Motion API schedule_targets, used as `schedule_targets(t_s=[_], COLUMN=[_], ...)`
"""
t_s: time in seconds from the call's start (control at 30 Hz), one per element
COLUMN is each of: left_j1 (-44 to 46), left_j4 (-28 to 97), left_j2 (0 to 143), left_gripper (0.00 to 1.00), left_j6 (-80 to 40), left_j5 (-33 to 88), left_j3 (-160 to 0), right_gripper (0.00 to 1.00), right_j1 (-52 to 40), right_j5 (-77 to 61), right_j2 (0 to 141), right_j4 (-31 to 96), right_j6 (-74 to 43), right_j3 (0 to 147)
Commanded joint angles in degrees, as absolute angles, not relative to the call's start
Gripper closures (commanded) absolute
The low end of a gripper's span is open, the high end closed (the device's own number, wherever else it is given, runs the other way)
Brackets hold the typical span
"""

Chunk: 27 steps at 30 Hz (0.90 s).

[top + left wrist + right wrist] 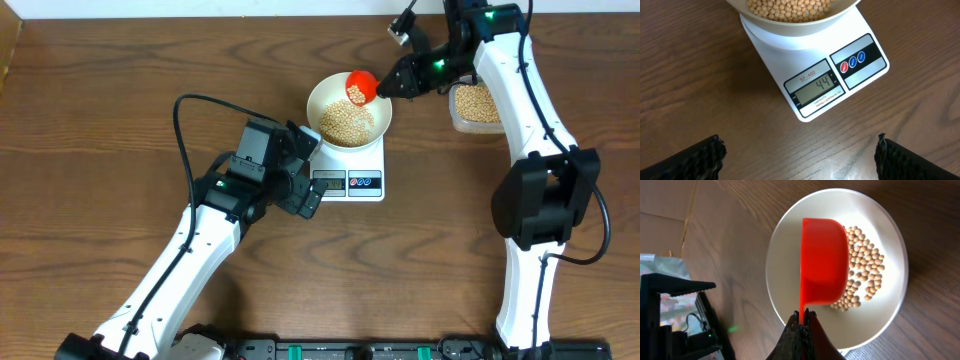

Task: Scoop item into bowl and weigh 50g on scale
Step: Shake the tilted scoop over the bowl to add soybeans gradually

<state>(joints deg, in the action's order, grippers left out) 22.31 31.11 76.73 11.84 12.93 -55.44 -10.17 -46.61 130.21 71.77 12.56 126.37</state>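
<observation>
The white bowl [325,95] stands on the white scale [365,160] and holds a heap of tan beans [347,122]. The scale's display [818,86] reads 44. My right gripper [390,84] is shut on the handle of a red scoop [361,87], held tilted over the bowl's far right rim with a few beans in it. From the right wrist, the scoop [823,262] covers part of the bowl [787,255] and beans [865,265], with the gripper [804,317] clamped on its handle. My left gripper [800,155] hovers open and empty at the left side of the scale [790,60].
A clear plastic tub [477,105] full of beans sits right of the bowl, under my right arm. The scale has round buttons [852,61] beside the display. Bare wooden table lies to the left and front.
</observation>
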Motion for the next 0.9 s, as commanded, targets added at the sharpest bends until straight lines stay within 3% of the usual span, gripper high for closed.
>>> schedule_targets(t_s=[0.0,0.57,0.87], left_j1=[22.5,22.5,22.5], left_j4=[31.2,31.2,31.2], left_j2=[77.2,77.2,77.2], left_gripper=[0.02,0.02,0.02], left_j6=[11.8,11.8,11.8], left_j5=[12.4,12.4,12.4], left_j3=[-55.3,-55.3,-55.3], right_gripper=[0.99,0.99,0.99], right_j1=[-10.0,-10.3,-15.1], right_j5=[-48.6,-47.6,-34.9], right_j2=[127.8,127.8,127.8], right_j4=[71.8,71.8,71.5], right_j6=[12.5,12.9,13.6], right_j3=[127.7,127.7,127.7])
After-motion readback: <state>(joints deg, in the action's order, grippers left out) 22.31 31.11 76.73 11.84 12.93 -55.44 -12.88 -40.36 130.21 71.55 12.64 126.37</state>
